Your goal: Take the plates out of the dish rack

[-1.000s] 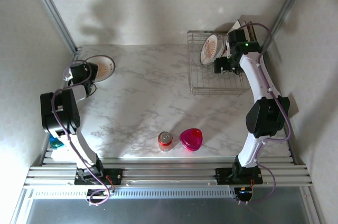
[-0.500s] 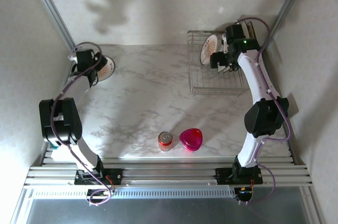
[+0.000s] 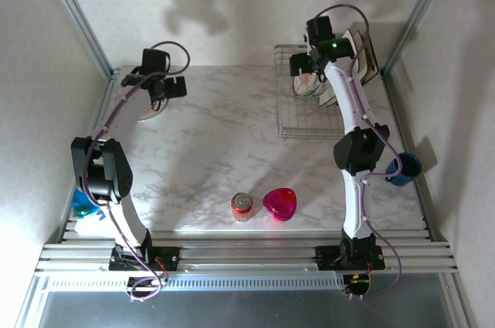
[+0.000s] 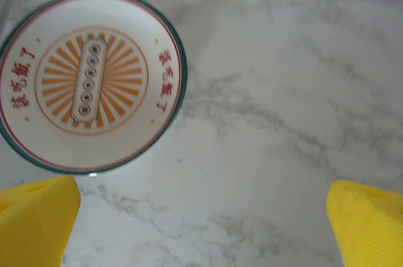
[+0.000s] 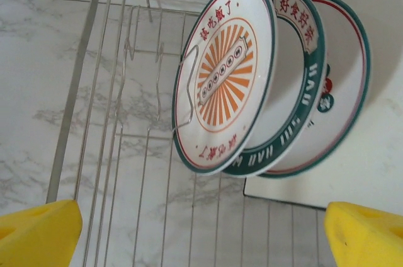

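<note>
Across the overhead view, a white marble table (image 3: 216,142). At 1 o'clock on it, the dish rack (image 3: 298,123), silver wire, close to the back wall. Inside the rack, toward its 11 o'clock side, 3 round plates (image 5: 223,78) on edge, tilted and nested face to back, the front one with an orange sunburst and a green rim. Above the rack's far side, the right gripper (image 3: 305,65), yellow fingers (image 5: 38,232) spread wide, gripping nothing. At 10 o'clock on the table, a single plate (image 4: 91,81), flat and face up, same sunburst. Just beside it, above the marble, the left gripper (image 3: 166,84), fingers equally wide apart and empty, clear of the rim. Near 6 o'clock, a pink heart-shaped dish (image 3: 280,204), and just beside it at its 9 o'clock, a red can (image 3: 242,206).
</note>
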